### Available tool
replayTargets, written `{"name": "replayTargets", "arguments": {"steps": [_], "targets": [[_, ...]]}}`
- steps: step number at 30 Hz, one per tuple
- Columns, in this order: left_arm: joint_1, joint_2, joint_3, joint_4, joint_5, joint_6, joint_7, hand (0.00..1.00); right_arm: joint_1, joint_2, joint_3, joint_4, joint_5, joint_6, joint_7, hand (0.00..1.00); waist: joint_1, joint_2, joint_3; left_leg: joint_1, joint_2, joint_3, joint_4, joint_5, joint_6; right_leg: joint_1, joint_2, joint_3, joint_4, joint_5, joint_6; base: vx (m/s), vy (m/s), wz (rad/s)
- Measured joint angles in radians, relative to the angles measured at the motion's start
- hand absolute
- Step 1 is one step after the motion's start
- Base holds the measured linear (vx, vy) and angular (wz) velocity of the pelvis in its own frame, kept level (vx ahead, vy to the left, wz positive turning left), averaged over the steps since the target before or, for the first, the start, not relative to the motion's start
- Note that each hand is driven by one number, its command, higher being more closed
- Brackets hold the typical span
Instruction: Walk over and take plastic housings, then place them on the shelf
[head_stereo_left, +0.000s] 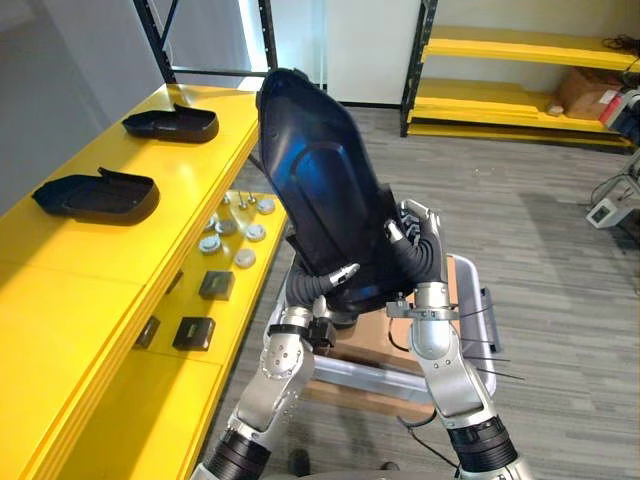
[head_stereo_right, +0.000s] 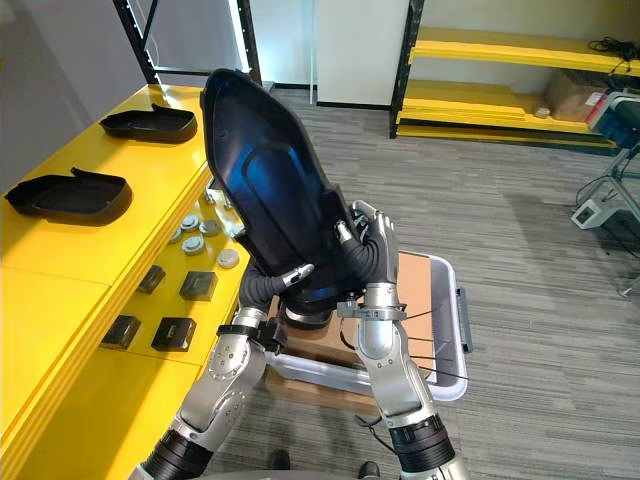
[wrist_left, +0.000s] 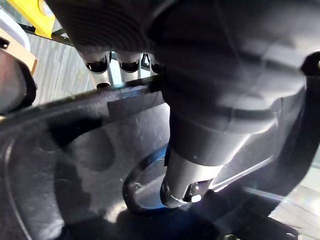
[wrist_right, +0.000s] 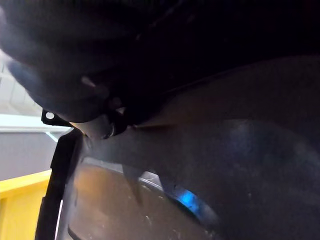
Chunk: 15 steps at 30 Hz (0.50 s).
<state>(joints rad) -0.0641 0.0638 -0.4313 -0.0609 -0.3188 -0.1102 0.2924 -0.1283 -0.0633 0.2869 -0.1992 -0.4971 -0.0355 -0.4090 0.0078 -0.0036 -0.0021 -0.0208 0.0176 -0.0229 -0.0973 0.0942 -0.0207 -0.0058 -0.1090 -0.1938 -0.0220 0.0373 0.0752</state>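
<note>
Two hands clamp our large glossy black plastic housing (head_stereo_left: 320, 180): left hand (head_stereo_left: 335, 275) pinching its lower end, right hand (head_stereo_left: 412, 232) curled round its edge. We hold it tilted upright beside the yellow shelf (head_stereo_left: 60, 270), where two more black housings (head_stereo_left: 97, 195) (head_stereo_left: 172, 124) lie.

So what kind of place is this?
Probably a factory storeroom or workshop: long yellow shelves on dark racks, two black plastic housings laid on one, small round parts below. The left hand and right hand grip a third housing.
</note>
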Motion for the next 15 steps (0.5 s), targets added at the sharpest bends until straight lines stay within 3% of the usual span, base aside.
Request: {"name": "replayTargets", "arguments": {"steps": [4,10,15], "targets": [[0.000,0.001,0.010,0.000,0.005,0.002,0.019,1.00,0.000,-0.049,0.037,0.002,0.067,-0.038,0.043,0.00,0.002,0.000,-0.002,0.004,0.000,0.000,0.000,0.001,-0.001,0.002,0.001,0.001,0.001,0.001,-0.002,-0.01,-0.001,-0.01],[0.002,0.004,0.053,-0.001,0.105,0.005,0.011,1.00,0.000,-0.128,0.044,0.002,0.176,-0.104,0.146,0.00,0.007,-0.002,-0.004,0.012,0.001,-0.001,-0.006,0.002,-0.001,0.008,0.001,0.003,0.002,0.002,-0.003,-0.03,-0.003,-0.01],[0.024,0.008,0.134,-0.033,0.214,0.007,-0.010,1.00,0.001,-0.146,-0.092,-0.042,0.337,-0.160,0.220,0.00,0.005,-0.002,-0.004,0.022,0.001,0.001,-0.006,0.002,-0.001,0.018,0.002,0.005,0.002,0.002,-0.003,0.00,0.000,0.00]]}}
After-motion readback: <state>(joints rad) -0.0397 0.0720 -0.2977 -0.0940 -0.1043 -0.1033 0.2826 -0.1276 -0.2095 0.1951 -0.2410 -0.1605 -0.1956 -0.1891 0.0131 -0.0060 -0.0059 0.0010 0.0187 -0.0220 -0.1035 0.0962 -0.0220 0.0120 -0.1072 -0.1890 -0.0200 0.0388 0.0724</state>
